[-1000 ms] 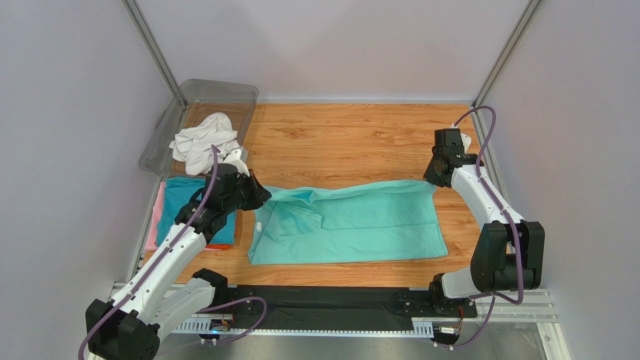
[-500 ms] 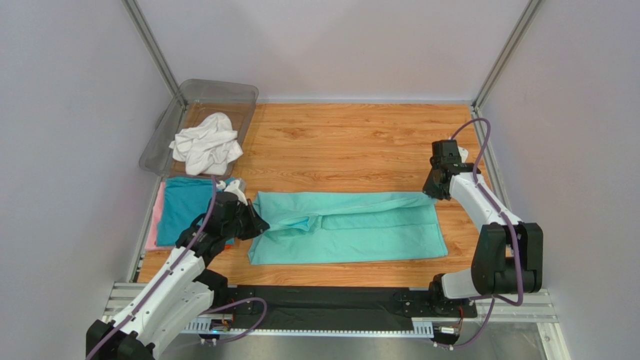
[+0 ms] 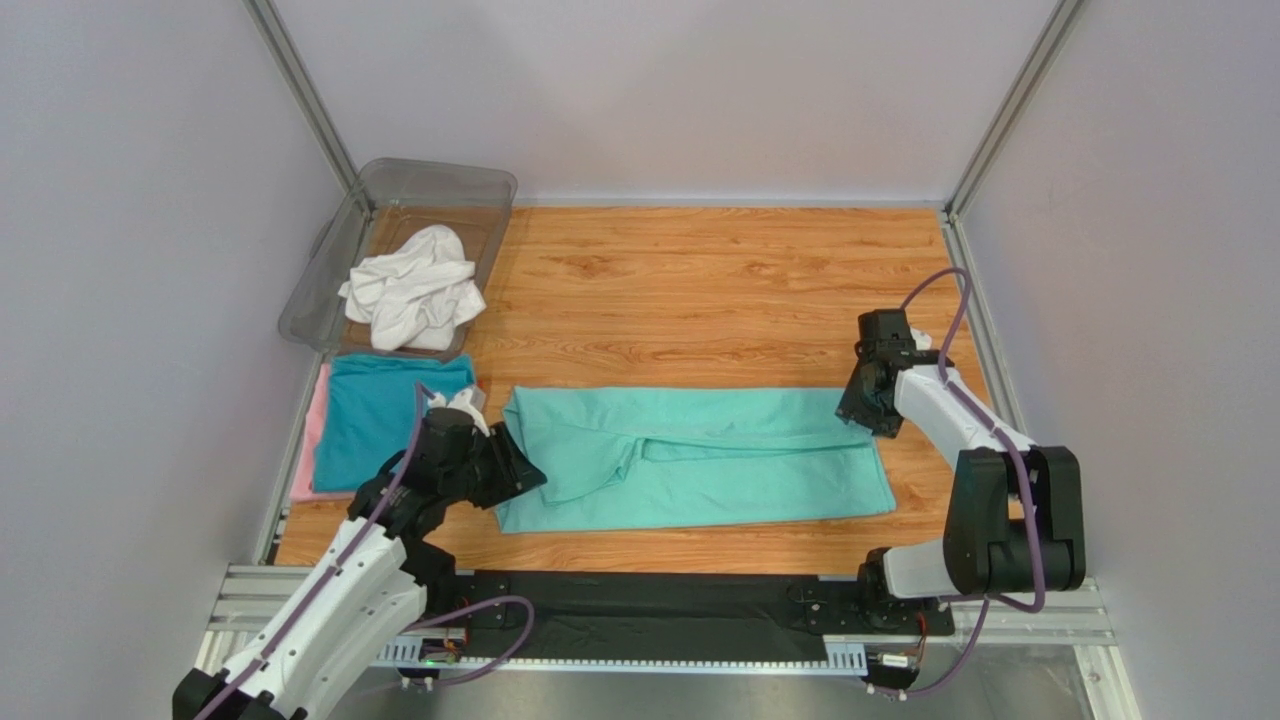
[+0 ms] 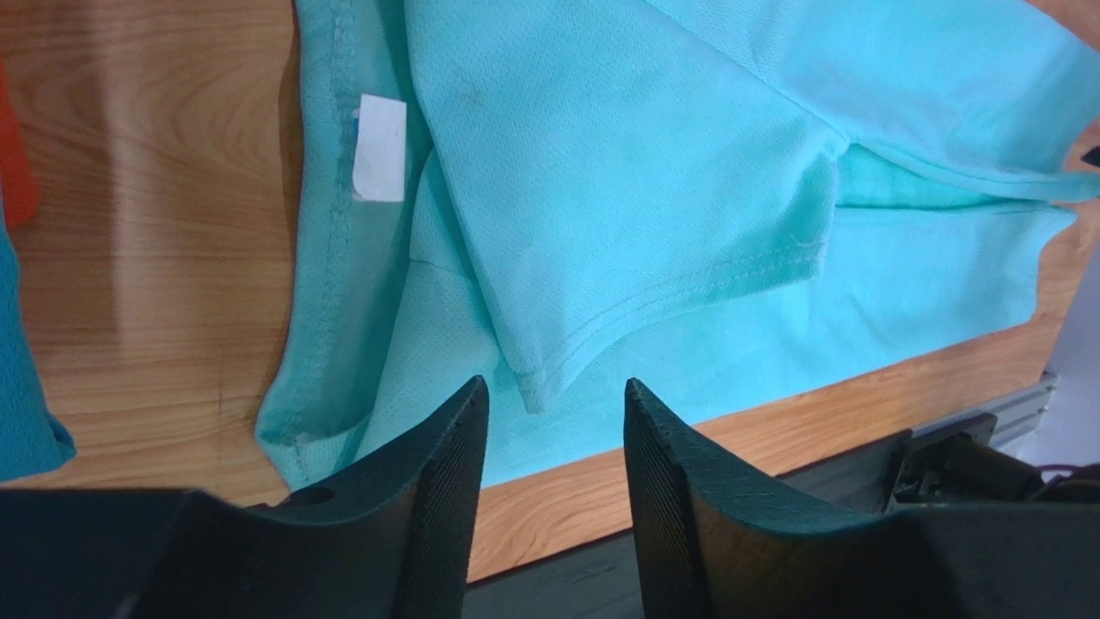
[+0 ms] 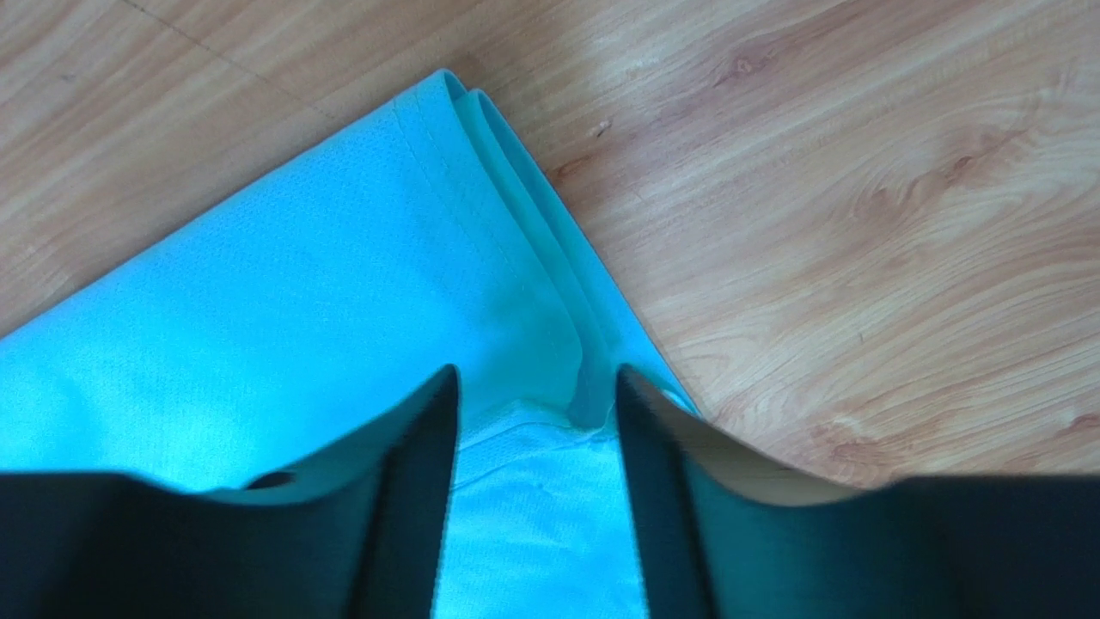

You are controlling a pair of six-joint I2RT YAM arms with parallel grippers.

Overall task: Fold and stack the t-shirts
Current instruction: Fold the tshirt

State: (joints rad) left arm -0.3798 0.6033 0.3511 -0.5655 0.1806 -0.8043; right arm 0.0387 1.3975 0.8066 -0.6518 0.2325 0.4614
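Matt, fine-meshed cloth for the mint t-shirt (image 4: 672, 155), crumpled cloth for the white t-shirt (image 3: 409, 288), smooth grained wood with a slight sheen for the desk (image 3: 706, 285), matt black ribbed plastic for the fingers (image 4: 661, 516), clear glossy plastic for the bin (image 3: 436, 173).

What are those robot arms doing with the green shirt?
They are folding t-shirts. The mint green t-shirt lies on the table in a long folded strip. The left fingers and the right fingers are open at its two ends, not gripping it. A folded teal-blue t-shirt lies beside it, and a crumpled white t-shirt waits in the bin.
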